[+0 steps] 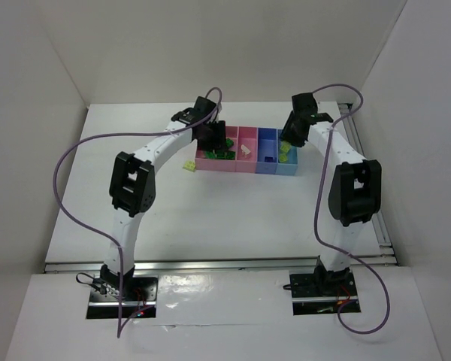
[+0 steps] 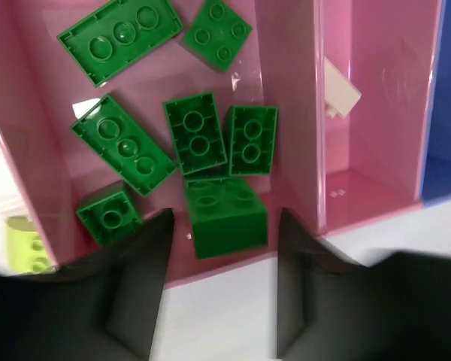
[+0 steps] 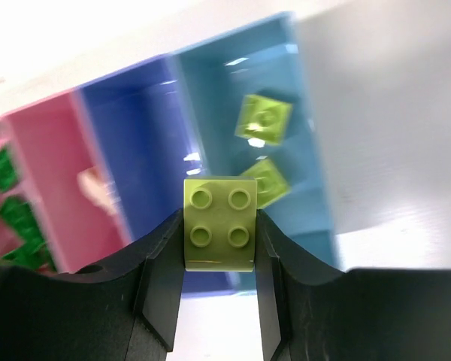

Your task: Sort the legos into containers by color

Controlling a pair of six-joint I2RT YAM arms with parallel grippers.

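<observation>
Here we saw the right gripper (image 3: pixel 219 233) pinching a yellow-green brick (image 3: pixel 219 222) by its sides over the light blue bin (image 3: pixel 218 98) (two like bricks lay inside), presumably to match color, while the left gripper (image 2: pixel 224 222) hung spread over the wide pink bin (image 2: pixel 286 90) of green bricks (image 2: pixel 198 134).

Seven dark green bricks (image 2: pixel 195 134) fill the wide pink bin (image 2: pixel 30 75); at its 3 o'clock the narrow pink bin (image 2: pixel 383 90) shows one beige brick (image 2: pixel 338 94); then a deep blue bin (image 3: pixel 146 143); then a light blue bin (image 3: pixel 210 105) with two translucent yellow-green bricks (image 3: pixel 263 118); the black right gripper (image 3: pixel 219 223) grips a pale yellow-green four-stud brick (image 3: pixel 219 203); a lime brick (image 2: pixel 26 244) lies on the white table (image 1: pixel 233 218) at the wide pink bin's 8 o'clock; the left gripper (image 2: pixel 224 226) is black; purple cables (image 1: pixel 59 180) trail over white-and-black arms (image 1: pixel 158 147).
</observation>
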